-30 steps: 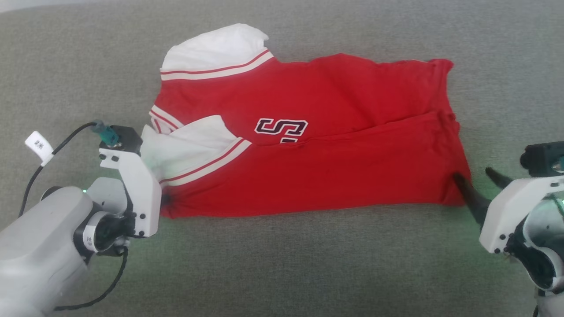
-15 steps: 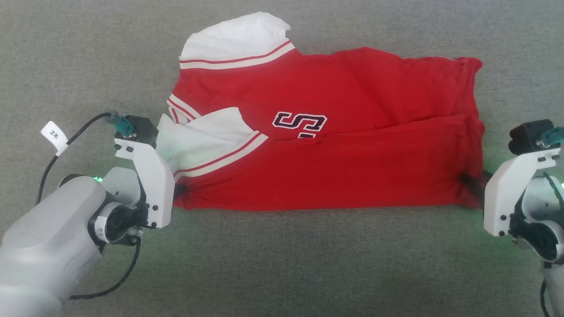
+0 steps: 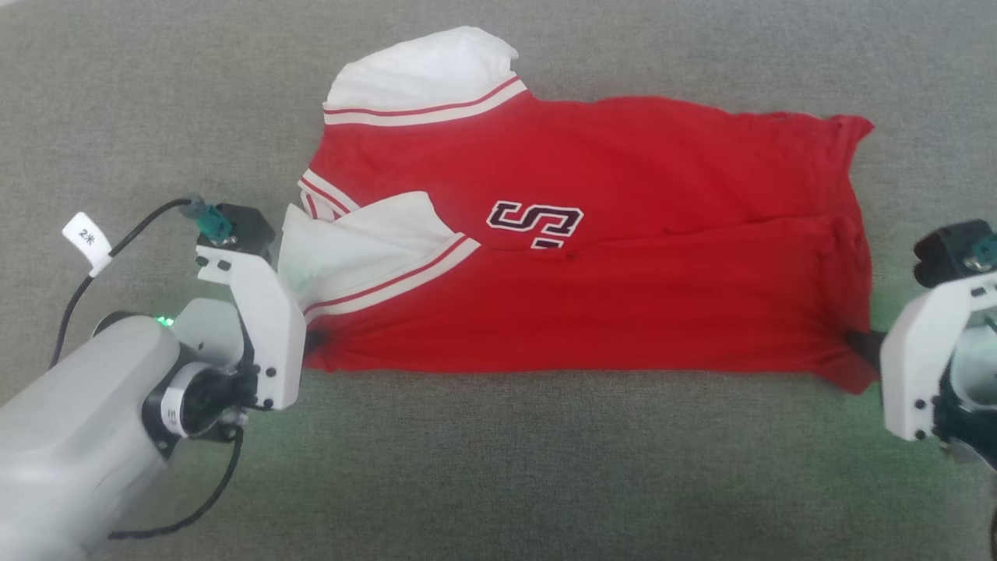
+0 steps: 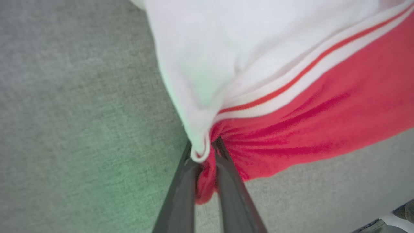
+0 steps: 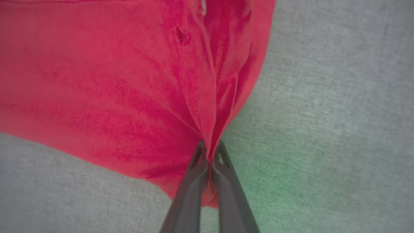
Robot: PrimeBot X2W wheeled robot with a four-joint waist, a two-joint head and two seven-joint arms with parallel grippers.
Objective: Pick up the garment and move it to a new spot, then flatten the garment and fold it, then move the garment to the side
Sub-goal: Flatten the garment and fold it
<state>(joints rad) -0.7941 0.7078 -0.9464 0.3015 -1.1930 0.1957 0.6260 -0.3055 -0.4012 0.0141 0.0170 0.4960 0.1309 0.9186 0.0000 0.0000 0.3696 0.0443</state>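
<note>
- Where the white sleeve meets the near fold, my left fingers (image 4: 182,194) are clenched on the garment (image 3: 623,296).
- It lies folded lengthwise on the grey fabric surface (image 3: 498,467), with open room along every edge.
- My right fingers (image 5: 190,200) pinch its near hem corner.

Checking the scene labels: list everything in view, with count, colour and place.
garment: one, red with white sleeves and striped trim, lying partly folded across the middle of the surface.
surface: one, grey fabric, under everything.
tagged cable: one, black with a white tag, on the left arm.
left gripper: one, dark fingers, shut on the garment's near corner by the sleeve.
right gripper: one, dark fingers, shut on the garment's near hem corner.
</note>
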